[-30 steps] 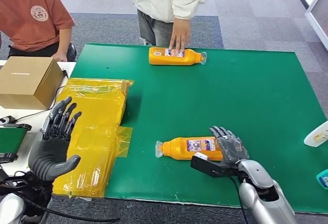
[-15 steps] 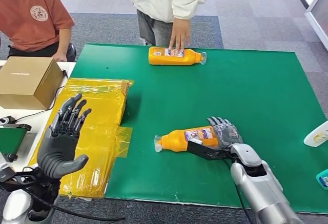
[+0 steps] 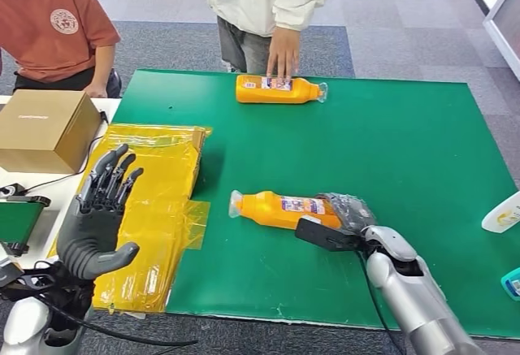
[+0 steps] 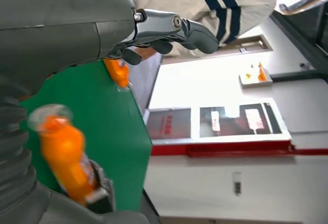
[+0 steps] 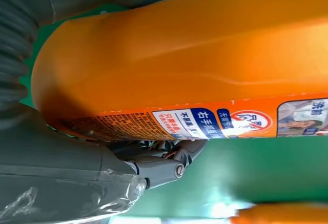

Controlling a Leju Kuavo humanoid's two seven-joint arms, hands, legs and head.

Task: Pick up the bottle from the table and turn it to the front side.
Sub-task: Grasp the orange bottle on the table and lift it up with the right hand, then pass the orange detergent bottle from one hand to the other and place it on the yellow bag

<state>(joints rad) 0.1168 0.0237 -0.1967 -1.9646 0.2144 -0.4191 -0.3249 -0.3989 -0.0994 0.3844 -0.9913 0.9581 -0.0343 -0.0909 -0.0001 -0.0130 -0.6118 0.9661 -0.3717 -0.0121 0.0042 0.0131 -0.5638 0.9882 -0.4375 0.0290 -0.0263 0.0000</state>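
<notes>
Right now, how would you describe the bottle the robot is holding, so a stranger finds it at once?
Look at the green mat, near its front edge. An orange bottle with a clear cap is gripped at its base by the right hand. The other orange bottle lies at the far edge under a person's hand.

The bottle [image 5: 193, 70] in the right hand [image 5: 77, 183] carries a label with Chinese print, including 右手; the rest is too small to read.

Orange bottle [image 3: 283, 209] with printed label, cap-end toward the left, base gripped on the green table [image 3: 392, 144].
</notes>
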